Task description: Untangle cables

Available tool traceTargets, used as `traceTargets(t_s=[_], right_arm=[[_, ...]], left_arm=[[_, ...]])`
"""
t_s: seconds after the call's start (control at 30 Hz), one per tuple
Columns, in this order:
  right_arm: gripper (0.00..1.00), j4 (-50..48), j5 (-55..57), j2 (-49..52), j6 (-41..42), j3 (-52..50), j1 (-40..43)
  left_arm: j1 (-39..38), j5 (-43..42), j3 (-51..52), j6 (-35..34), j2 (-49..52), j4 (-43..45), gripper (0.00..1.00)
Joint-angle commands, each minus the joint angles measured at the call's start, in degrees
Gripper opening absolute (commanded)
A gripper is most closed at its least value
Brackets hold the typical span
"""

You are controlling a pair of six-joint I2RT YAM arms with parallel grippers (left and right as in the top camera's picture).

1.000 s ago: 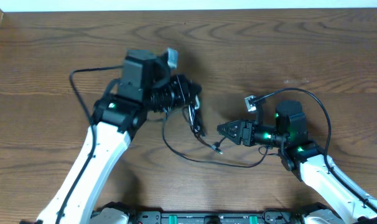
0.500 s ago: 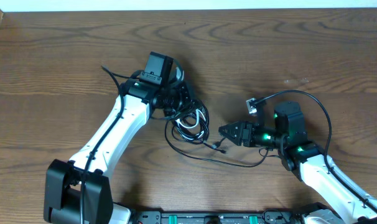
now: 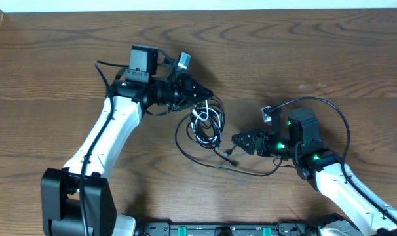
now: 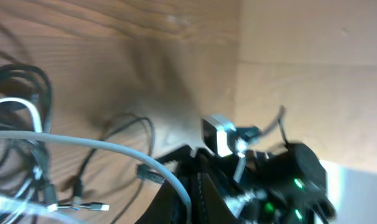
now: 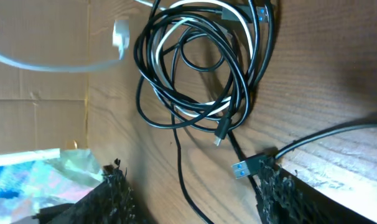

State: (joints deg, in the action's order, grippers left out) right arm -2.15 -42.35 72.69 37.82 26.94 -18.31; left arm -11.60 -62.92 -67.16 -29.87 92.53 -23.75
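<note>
Cables (image 3: 205, 124) looped at bench (image 3: 316, 52) centre. Closed left fingers (image 3: 197, 92) at bundle top, probably to anchor it; grip unclear. Wide right fingers (image 5: 275, 190) facing loose plug (image 5: 241, 167), likely readying a pull.

Soft, even light from above; one wrist view smeared.
The overhead view is sharp, with only faint shadows on the bench (image 3: 54, 52). The left wrist view is motion-blurred throughout. In the right wrist view the cables (image 5: 238, 102) ahead of the right pincer (image 5: 195, 186) are crisp, its fingers (image 5: 282, 193) dark and fuzzy, with washed-out glare beside one finger.
</note>
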Motion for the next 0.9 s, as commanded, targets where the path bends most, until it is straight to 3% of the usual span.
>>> traceTargets(t_s=[0.0, 0.27, 0.5, 0.63, 0.87], right_arm=[[0.67, 0.02, 1.22, -0.20, -4.17, 0.31, -0.24], [0.66, -0.26, 5.35, -0.17, 2.36, 0.31, -0.26], [0.66, -1.97, 5.09, -0.20, 7.69, 0.31, -3.23], [0.71, -4.17, 9.40, -0.17, 1.97, 0.31, -8.81], [0.80, -9.77, 33.07, 1.33, -4.72, 0.31, -21.51]], left_arm=[[0.07, -9.99, -0.39, 4.81, 0.26, -0.11, 0.08], [0.07, -19.23, -0.39, 4.74, 0.22, 1.18, 0.08], [0.04, -19.58, -0.39, 4.74, 0.22, 1.20, 0.08], [0.07, -19.58, -0.42, 4.20, 0.22, 1.20, 0.08], [0.07, -18.67, -0.39, -0.07, 0.22, 1.44, 0.08]])
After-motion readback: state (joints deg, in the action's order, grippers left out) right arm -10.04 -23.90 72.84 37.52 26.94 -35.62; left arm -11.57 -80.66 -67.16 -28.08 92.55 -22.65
